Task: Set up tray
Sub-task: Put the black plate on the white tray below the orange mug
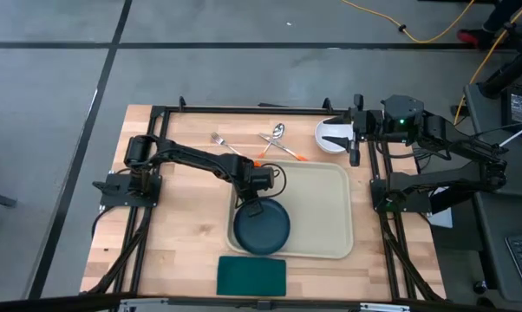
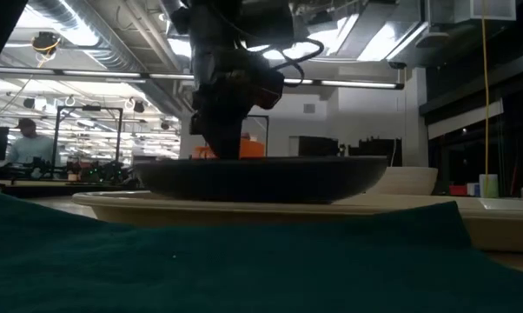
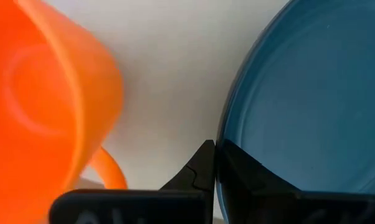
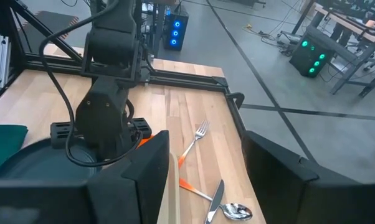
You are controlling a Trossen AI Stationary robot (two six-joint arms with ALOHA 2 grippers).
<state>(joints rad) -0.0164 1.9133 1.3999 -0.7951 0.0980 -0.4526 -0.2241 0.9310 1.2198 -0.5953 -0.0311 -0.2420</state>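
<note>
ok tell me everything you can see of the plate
The plate is round, dark teal and smooth, with a shallow raised rim, and may be glazed or plastic. It lies flat in the near left corner of the cream tray, its edge reaching the tray's rim toward the green napkin. The left gripper is shut on its far rim. An orange cup stands just beside it.

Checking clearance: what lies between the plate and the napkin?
In the high view, only the tray's near rim and bare wood separate the plate from the napkin.
</note>
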